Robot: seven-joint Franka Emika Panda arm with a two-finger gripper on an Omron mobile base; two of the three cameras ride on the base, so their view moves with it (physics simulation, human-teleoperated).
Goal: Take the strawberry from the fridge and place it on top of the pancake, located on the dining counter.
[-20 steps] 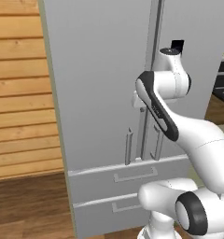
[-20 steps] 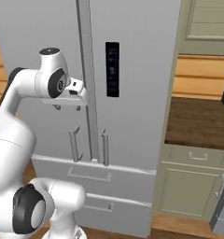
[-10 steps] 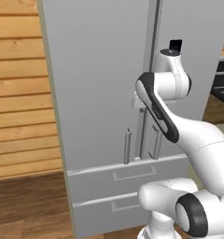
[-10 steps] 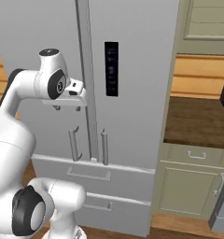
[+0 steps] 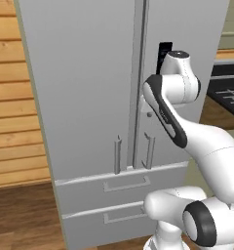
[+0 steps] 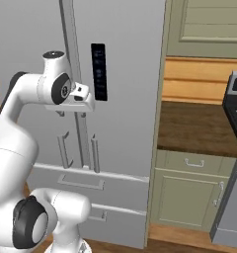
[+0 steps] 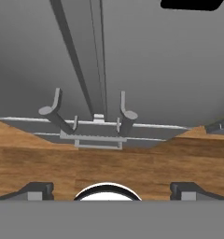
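The fridge (image 5: 80,97) (image 6: 125,138) stands right in front of me, with both doors and both lower drawers shut. Its two vertical bar handles (image 5: 117,155) (image 5: 149,150) flank the middle seam. My gripper (image 6: 86,105) hangs close against the door seam at the height of the black panel (image 6: 98,71). In the hand view the gripper (image 7: 111,189) looks down the doors, and its fingertips (image 7: 39,189) stand wide open with nothing between them. The handles' lower ends (image 7: 53,109) (image 7: 127,112) show below it there. The strawberry, the pancake and the dining counter are out of view.
Right of the fridge a brown worktop (image 6: 199,128) lies over pale green cabinets (image 6: 189,192), with a stove (image 6: 236,148) beyond it. A wood-plank wall (image 5: 11,97) is at the left. Wooden floor (image 7: 109,158) lies below the drawers (image 5: 124,183).
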